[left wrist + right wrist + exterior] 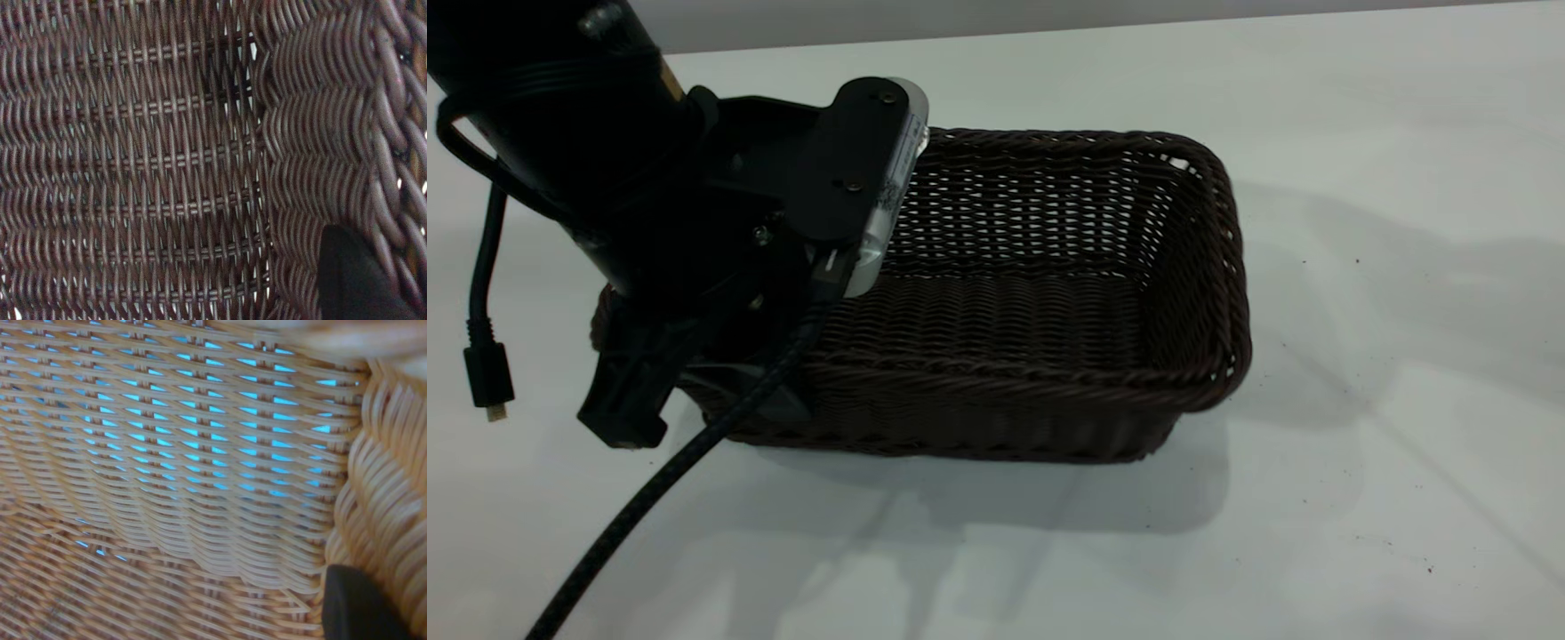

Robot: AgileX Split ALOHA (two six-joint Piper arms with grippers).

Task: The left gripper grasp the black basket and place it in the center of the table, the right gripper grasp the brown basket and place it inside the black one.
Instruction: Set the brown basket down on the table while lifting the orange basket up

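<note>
The black basket (1014,311) stands on the white table (1387,427) near the middle of the exterior view. My left gripper (698,402) straddles its left short end, one finger outside the wall and one inside, shut on the wall. The left wrist view is filled with the dark weave (147,167), with one black finger (353,280) against the braided rim. The brown basket (187,453) shows only in the right wrist view, seen from inside. One finger (360,607) of my right gripper lies against its braided end wall; the other is hidden behind it.
A black braided cable (631,507) runs from the left arm down to the front edge. A short loose plug (487,378) hangs at the far left. The table's back edge (1103,31) is behind the basket. Bare table lies to the right.
</note>
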